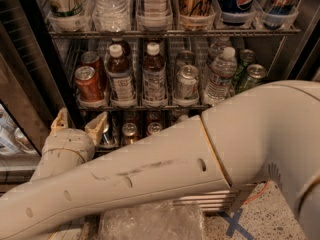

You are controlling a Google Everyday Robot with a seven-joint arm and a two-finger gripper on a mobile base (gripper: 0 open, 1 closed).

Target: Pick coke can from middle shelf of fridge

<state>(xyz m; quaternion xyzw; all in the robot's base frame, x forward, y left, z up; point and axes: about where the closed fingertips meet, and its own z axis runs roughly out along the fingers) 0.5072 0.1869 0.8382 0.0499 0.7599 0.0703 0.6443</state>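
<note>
The gripper (78,124) is at the near left, in front of the fridge (42,49) and below the middle shelf (135,106); its two fingers (96,127) stand apart and hold nothing. The big white arm (165,174) crosses the near part of the view. Farther, the coke can (89,83) stands upright at the left end of the middle shelf, above the gripper and not touching it, with brown bottles (153,74) and a silver can (187,81) to its right.

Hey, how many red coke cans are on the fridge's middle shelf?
2, both in the middle shelf's leftmost lane: the front coke can and the rear coke can behind it; more may be hidden farther back. The gripper is below them, open.
</note>
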